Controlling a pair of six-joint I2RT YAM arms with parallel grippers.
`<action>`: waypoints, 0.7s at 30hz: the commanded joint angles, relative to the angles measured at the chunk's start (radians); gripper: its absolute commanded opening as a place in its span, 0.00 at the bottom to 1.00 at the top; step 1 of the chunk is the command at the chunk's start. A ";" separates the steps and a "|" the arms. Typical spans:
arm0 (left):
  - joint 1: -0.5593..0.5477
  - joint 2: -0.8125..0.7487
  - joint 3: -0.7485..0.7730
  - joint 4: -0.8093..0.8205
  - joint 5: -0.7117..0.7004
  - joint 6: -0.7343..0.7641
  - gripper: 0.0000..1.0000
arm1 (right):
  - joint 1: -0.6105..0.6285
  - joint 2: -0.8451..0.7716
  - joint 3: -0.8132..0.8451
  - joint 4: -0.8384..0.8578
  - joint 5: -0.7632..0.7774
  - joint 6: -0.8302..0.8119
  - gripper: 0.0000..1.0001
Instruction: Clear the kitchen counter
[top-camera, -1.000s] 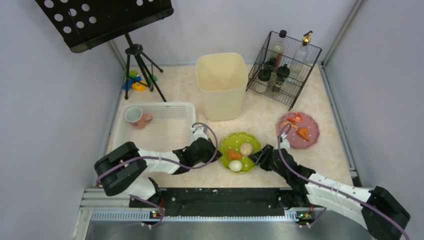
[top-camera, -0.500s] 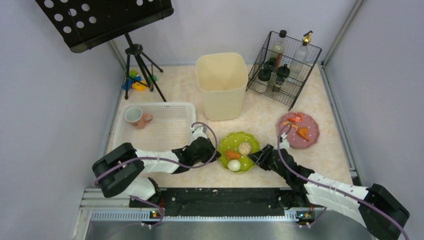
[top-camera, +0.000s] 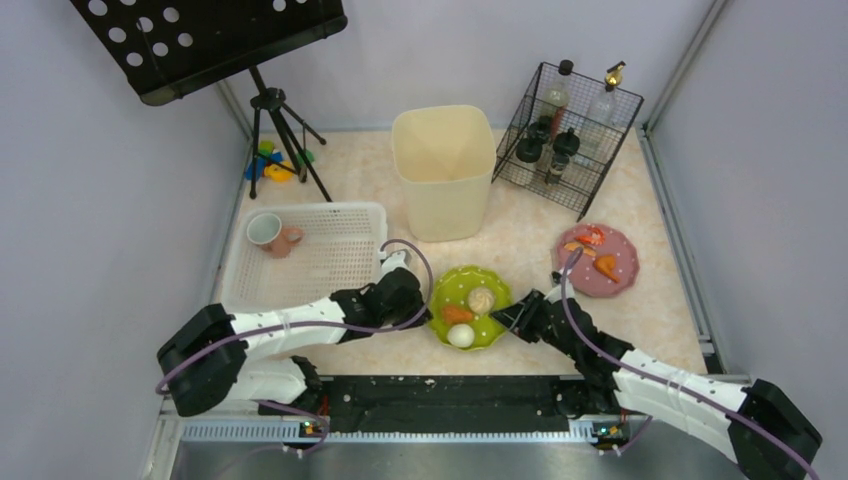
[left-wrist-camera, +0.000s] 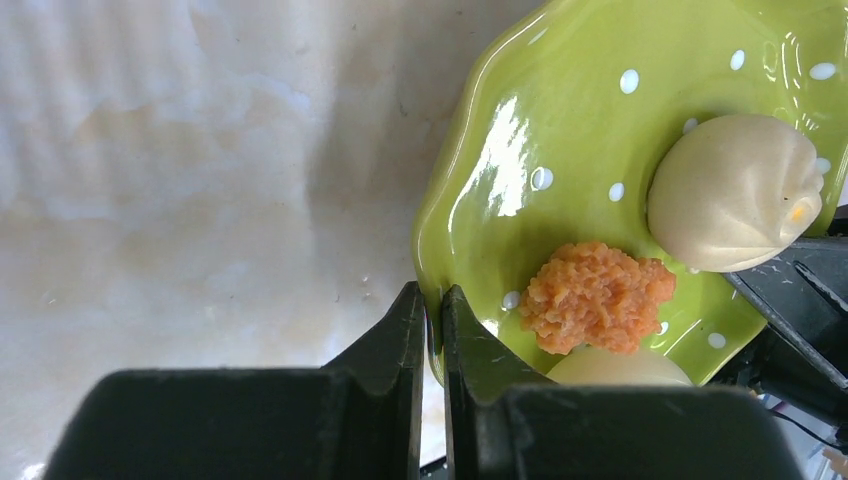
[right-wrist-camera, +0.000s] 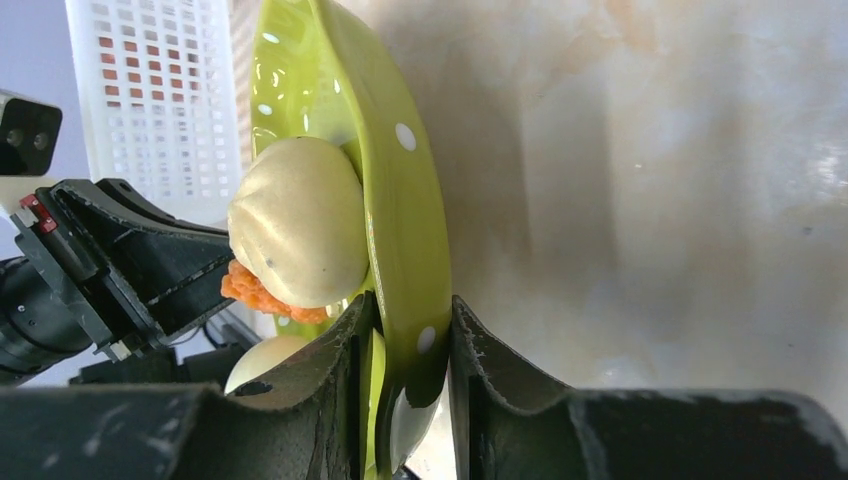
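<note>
Kitchen counter (top-camera: 520, 250) fills my overhead view, its marble surface bare around the green plate (top-camera: 452, 285) near the 6 o'clock edge. My left hand (top-camera: 425, 302) pinches the plate's 9 o'clock rim and my right hand (top-camera: 506, 318) pinches its 3 o'clock rim. A white basket (top-camera: 330, 262) sits close at 10 o'clock.

Taking the green plate (top-camera: 468, 306) as the clock's centre from above: a cream bin (top-camera: 444, 170) is standing at 12 o'clock, with a bare strip of desk (top-camera: 520, 250) lying open between the two. A white basket (top-camera: 330, 262) holding a cup (top-camera: 268, 232) is blocking 10 o'clock, just beside the plate. The left pincer (left-wrist-camera: 432, 300) is clamping the rim at 9 o'clock and the right pincer (right-wrist-camera: 410, 310) at 4 o'clock, so both arms are filling the near edge. A pink plate (top-camera: 598, 260) is sitting at 2 o'clock, with a wire rack (top-camera: 568, 140) of bottles at 1 o'clock. Open desk is running between the bin and these. A tripod (top-camera: 280, 130) is occupying the far corner at 11 o'clock.
</note>
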 joint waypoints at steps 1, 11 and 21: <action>0.005 -0.082 0.066 -0.237 -0.088 0.099 0.00 | -0.013 -0.025 0.036 0.063 0.079 -0.017 0.00; 0.005 -0.133 0.136 -0.308 -0.095 0.113 0.00 | -0.012 -0.049 0.086 0.093 0.042 -0.012 0.00; 0.005 -0.185 0.202 -0.368 -0.114 0.133 0.00 | -0.012 -0.069 0.098 0.158 0.027 0.037 0.00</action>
